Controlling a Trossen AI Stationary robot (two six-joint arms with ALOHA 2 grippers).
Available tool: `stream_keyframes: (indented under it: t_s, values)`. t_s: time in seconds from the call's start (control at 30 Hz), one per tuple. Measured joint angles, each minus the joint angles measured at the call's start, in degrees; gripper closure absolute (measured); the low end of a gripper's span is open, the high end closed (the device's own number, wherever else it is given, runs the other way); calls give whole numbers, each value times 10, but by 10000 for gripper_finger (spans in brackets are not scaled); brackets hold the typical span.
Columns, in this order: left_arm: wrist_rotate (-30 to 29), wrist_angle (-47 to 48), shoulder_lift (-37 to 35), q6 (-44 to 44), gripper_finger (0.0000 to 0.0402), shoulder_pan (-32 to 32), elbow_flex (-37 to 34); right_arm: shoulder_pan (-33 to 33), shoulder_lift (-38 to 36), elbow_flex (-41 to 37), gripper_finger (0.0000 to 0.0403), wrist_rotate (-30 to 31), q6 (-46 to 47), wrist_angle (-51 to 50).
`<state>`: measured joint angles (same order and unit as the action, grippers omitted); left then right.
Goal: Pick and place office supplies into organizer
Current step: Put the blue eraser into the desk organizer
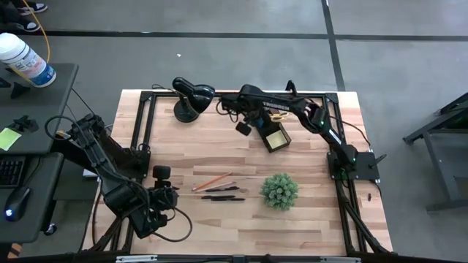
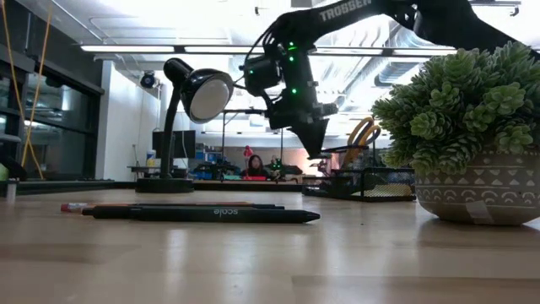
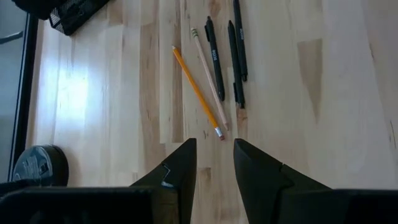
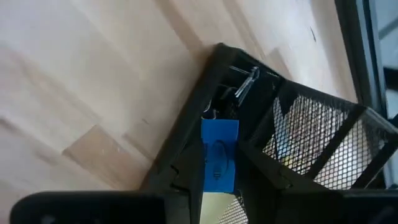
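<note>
Two pencils (image 3: 199,93) and thin black pens (image 3: 214,59) lie flat on the table, left of the plant in the high view (image 1: 218,187). My left gripper (image 3: 214,155) hovers open just short of the pencils' near ends and touches nothing. The black mesh organizer (image 1: 276,137) stands at the far middle, with yellow-handled scissors (image 2: 363,131) upright in it. My right gripper (image 2: 314,143) points down over the organizer's edge (image 4: 214,56), shut on a small blue clip (image 4: 219,149) with silver wire handles (image 4: 245,84). My right gripper pinches the clip's blue body (image 4: 217,168) between its two fingers, coming from above and pointing steeply down. The wire handles stick out past the fingertips toward the organizer. The clip is clear of the table; whether it touches the organizer I cannot tell.
A black desk lamp (image 1: 191,95) stands at the far left of the organizer. A round green plant in a patterned pot (image 1: 279,190) sits right of the pens. Bare wood lies in the near middle of the table (image 1: 241,226).
</note>
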<state>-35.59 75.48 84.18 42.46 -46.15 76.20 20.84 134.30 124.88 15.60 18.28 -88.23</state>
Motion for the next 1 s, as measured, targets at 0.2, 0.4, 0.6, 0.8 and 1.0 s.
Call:
stream_keyframes:
  t_s: [0.2, 0.4, 0.6, 0.8, 1.0]
  values:
    - [0, 0, 0, 1, 307, 0, 0, 23, 0, -2, 321, -6, 69, 13]
    - [0, 0, 0, 1, 307, 0, 0, 32, 0, -2, 321, 2, 122, 25]
    - [0, 0, 0, 12, 307, 0, 0, 33, 0, -2, 321, 5, 143, 26]
    - [0, -1, 0, 14, 307, 0, 0, 33, 0, -2, 321, 7, 145, 24]
    - [1, -5, 0, 15, 307, 0, 0, 32, 0, -2, 320, 17, 137, 19]
